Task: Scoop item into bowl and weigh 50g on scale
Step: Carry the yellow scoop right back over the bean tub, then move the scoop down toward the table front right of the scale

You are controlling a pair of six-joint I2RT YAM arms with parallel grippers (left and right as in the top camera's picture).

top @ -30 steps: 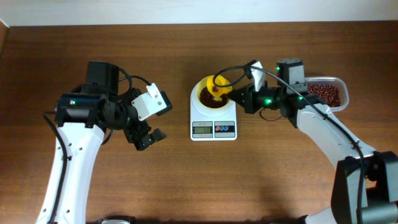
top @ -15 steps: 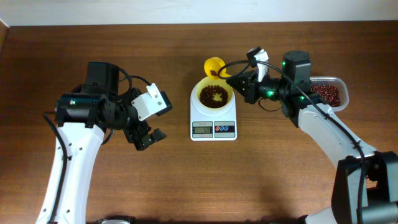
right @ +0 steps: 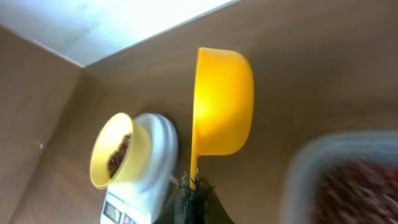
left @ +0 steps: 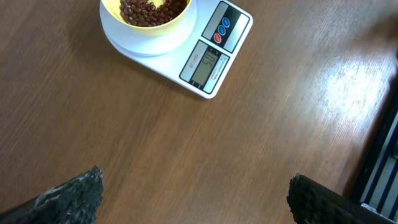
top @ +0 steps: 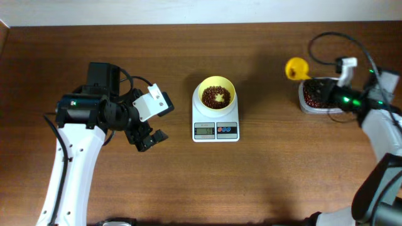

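The bowl (top: 202, 94) holding beans (top: 210, 100) sat on the scale (top: 215, 130), with the container (top: 306, 107) and the scoop (top: 295, 68) just beside it well apart to the right.

A dark brown wooden table (top: 264, 182) fills the overhead view, with a pale strip (top: 188, 11) along the top edge of the frame. At the upper right a yellow measuring scoop (top: 295, 68) sits just up and left of a clear rounded-rectangular plastic container (top: 304, 108). In the right wrist view the scoop (right: 224, 99) is at centre, edge-on, with its thin handle running down to the bottom of the frame and the container's rim (right: 323, 142) blurred at lower right.
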